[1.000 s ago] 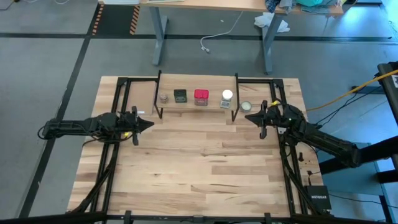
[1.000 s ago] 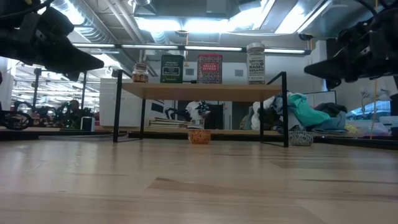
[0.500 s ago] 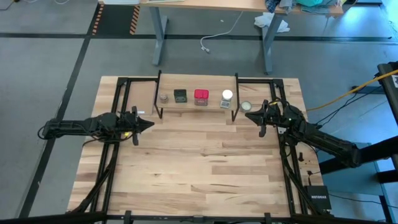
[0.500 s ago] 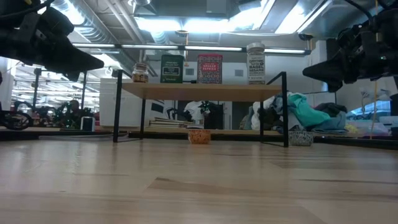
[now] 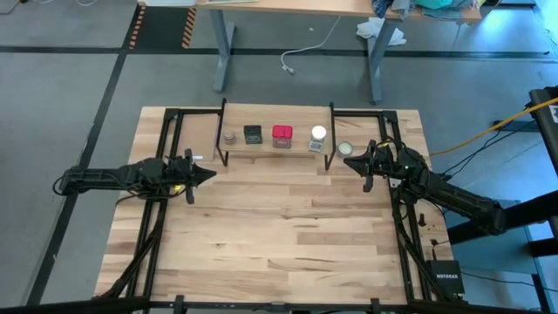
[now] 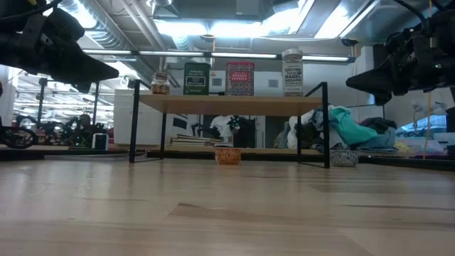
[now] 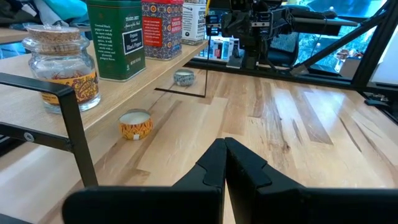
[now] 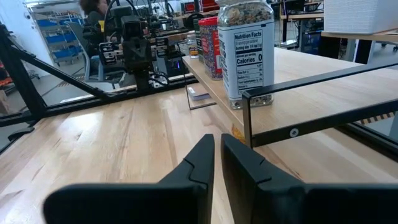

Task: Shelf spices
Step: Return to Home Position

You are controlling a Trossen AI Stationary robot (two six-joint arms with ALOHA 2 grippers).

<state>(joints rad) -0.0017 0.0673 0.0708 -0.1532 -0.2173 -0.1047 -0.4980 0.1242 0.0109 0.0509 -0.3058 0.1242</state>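
Note:
The shelf, a light-wood board on black legs, stands at the table's far side. Four spices stand upright on it in a row: a tan-grey round jar, a dark square tin, a red square box and a clear white-lidded jar. The low view shows the same row: jar, tin, box, clear jar. My left gripper hovers shut near the shelf's left end. My right gripper hovers shut near its right end. Neither touches anything.
A small grey round tin stands on the table just right of the shelf, close to my right gripper. A small orange round tin sits on the table under the shelf. Bare planks stretch from the shelf to the near edge.
My right arm has shifted slightly beside the shelf's right end. The spices and my left arm have stayed where they were.

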